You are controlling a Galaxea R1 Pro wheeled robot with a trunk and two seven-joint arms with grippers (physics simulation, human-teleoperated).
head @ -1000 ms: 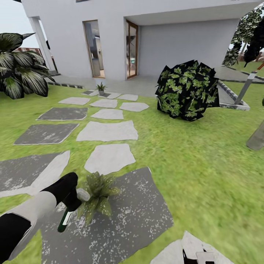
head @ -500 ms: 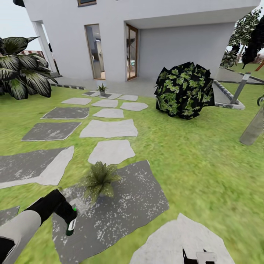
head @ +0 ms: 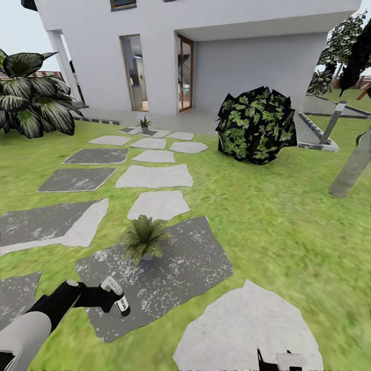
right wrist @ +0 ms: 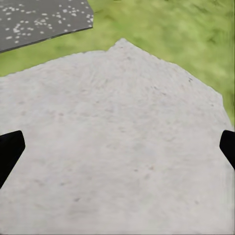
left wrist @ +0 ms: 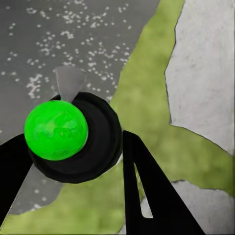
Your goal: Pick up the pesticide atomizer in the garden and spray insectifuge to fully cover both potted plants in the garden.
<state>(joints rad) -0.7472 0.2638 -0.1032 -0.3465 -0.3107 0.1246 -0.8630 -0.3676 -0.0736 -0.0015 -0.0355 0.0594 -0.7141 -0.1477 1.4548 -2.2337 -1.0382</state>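
My left gripper [head: 105,298] is shut on the pesticide atomizer [head: 116,298], low at the left over a dark speckled stepping stone [head: 180,268]. One potted plant [head: 144,241] stands on that stone, a short way beyond the atomizer and apart from it. The other potted plant [head: 145,123] sits far off near the house path. In the left wrist view the atomizer [left wrist: 98,147] shows end-on with a bright green cap and a grey nozzle, held between black fingers [left wrist: 147,186]. My right gripper [head: 281,360] [right wrist: 117,152] is open over a pale stone [right wrist: 117,122].
The garden lawn [head: 268,216] spreads to the right. A big dark bush [head: 255,126] stands at the back right, a palm-like plant [head: 31,98] at the far left, and a leaning grey post [head: 353,167] at the right edge. Stepping stones [head: 154,176] lead to the white house [head: 247,62].
My left gripper has drawn back from the near potted plant toward me, atomizer still held and now lying more sideways. The head view has shifted a little too.
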